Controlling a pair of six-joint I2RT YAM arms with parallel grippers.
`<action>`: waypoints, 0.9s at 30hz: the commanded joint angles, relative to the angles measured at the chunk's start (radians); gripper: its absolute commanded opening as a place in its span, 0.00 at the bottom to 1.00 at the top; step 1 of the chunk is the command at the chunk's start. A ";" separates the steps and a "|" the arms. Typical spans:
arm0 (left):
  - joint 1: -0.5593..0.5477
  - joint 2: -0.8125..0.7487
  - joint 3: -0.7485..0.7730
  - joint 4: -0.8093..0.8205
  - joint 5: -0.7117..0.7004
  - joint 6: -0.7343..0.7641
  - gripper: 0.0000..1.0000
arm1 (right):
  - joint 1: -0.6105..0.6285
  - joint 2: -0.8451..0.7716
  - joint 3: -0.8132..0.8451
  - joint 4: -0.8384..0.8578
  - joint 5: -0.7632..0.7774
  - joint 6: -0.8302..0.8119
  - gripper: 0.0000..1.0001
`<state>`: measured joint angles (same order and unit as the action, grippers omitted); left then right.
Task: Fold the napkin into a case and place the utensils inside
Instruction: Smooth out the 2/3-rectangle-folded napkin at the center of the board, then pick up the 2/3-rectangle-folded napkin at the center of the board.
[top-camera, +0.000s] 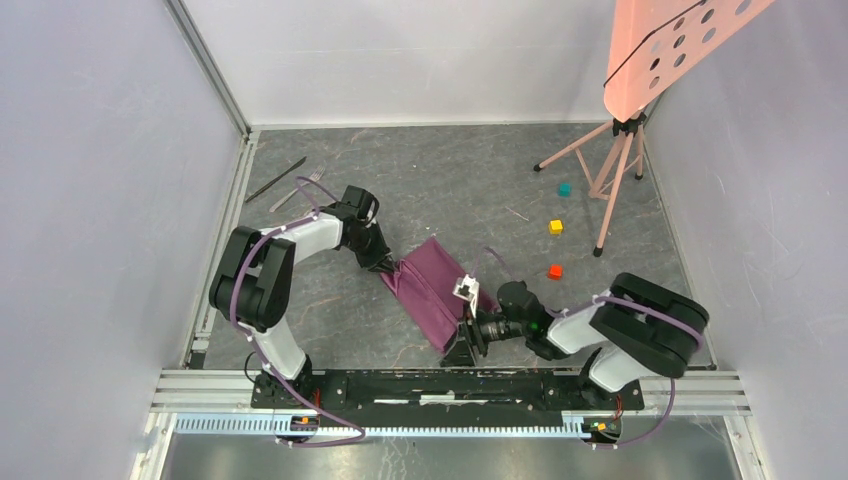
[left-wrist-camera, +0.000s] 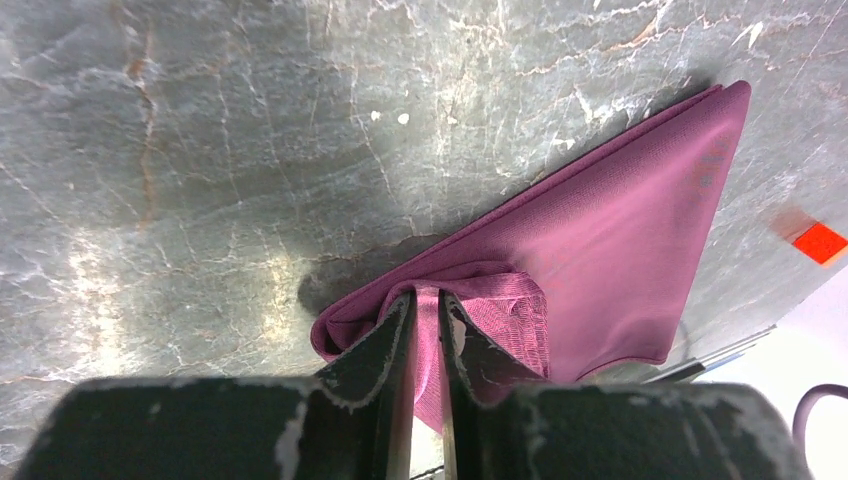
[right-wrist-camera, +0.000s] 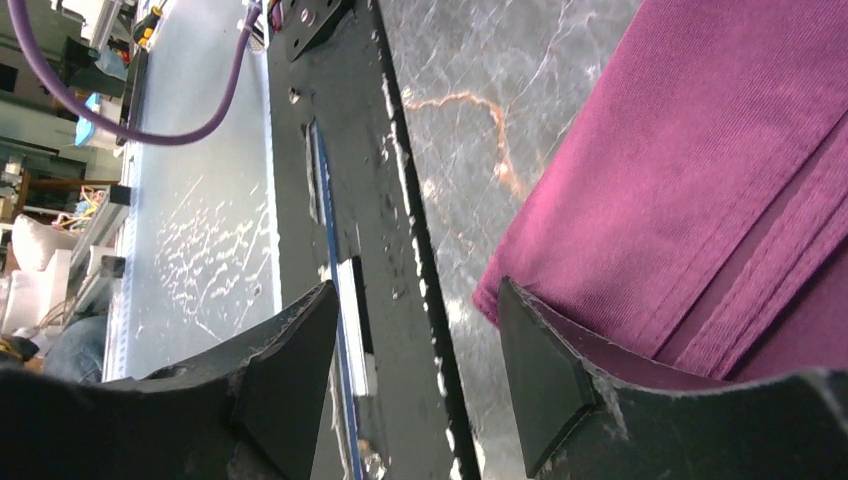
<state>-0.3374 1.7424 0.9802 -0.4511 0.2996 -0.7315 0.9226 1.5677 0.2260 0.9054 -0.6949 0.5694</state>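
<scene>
**A:** Where is the napkin (top-camera: 440, 290) now?

**B:** It lies folded in layers near the middle of the table (top-camera: 450, 180). The left gripper (left-wrist-camera: 427, 300) is clamped on a small bunch of the cloth at the napkin's nine o'clock corner.

**A:** And the right gripper (right-wrist-camera: 415, 300)?

**B:** Its fingers stand apart and hold nothing. It is low at the napkin's six o'clock corner, and the cloth edge is just beside one finger.

**A:** The utensils?

**B:** The fork (top-camera: 298, 190) and the knife (top-camera: 277, 179) lie side by side at ten o'clock from the napkin, well apart from it. At two o'clock are a teal cube (top-camera: 564, 188), a yellow cube (top-camera: 555, 227) and an orange cube (top-camera: 554, 271).
</scene>
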 joint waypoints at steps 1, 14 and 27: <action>-0.002 -0.002 0.040 -0.034 -0.029 0.083 0.21 | 0.015 -0.100 -0.064 -0.129 -0.002 -0.053 0.66; -0.014 -0.266 0.121 -0.202 0.003 0.144 0.65 | -0.136 -0.291 0.305 -0.848 0.411 -0.325 0.70; -0.014 -0.440 -0.300 0.100 0.080 -0.059 0.67 | -0.460 -0.174 0.292 -0.822 0.220 -0.289 0.66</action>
<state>-0.3485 1.2366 0.7101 -0.5301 0.3092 -0.6998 0.4767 1.3537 0.5304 0.0467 -0.3813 0.2790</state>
